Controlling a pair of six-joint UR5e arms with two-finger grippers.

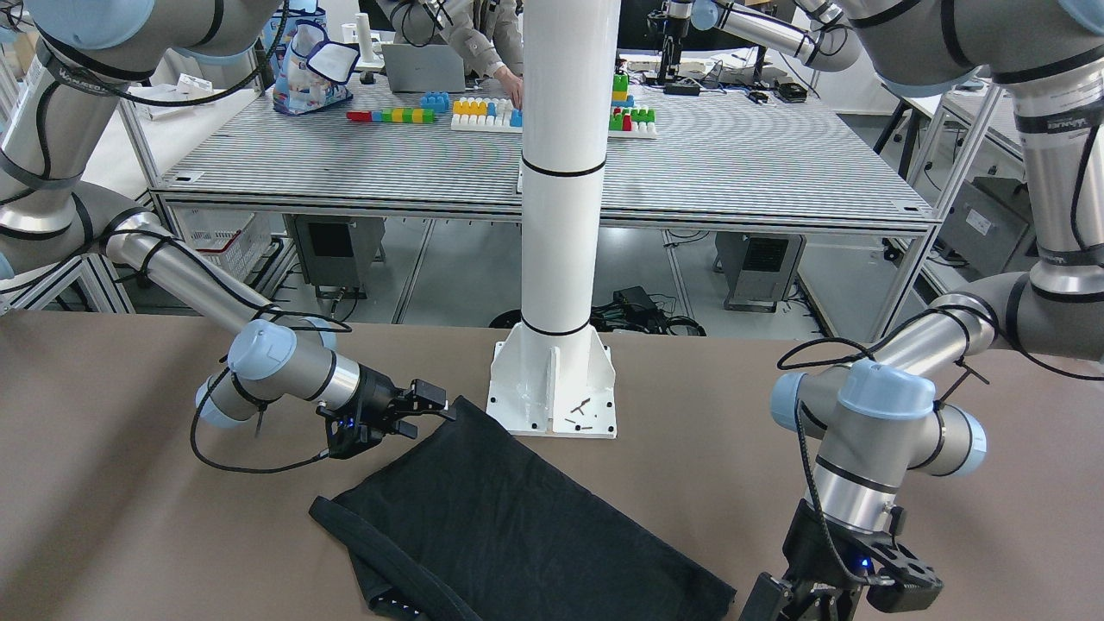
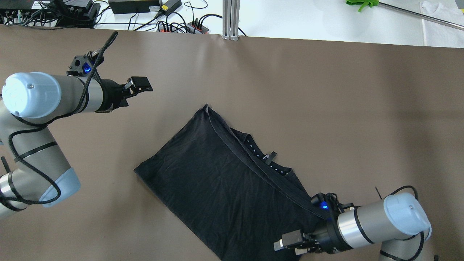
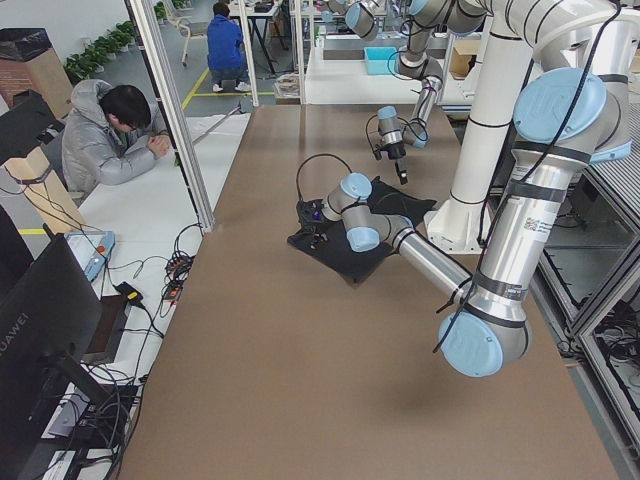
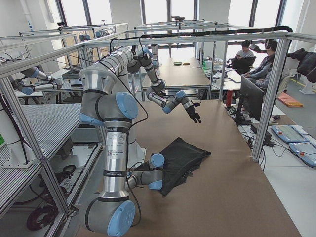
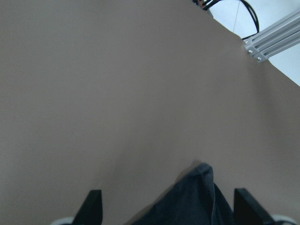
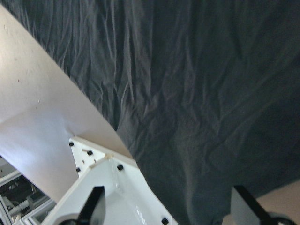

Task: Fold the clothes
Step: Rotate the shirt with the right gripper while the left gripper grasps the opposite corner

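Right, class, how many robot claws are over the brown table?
2. The left claw is beyond the far corner of the black fabric garment; the right claw over its near right edge.

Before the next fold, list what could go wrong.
1. The open right hand is over the black garment, close to the white pole base; a low sweep may hit it.
2. The collar edge sticks out past the top layer, so the fold may come out uneven.
3. The open left hand is off the garment; it may catch only one layer at the pointed corner.
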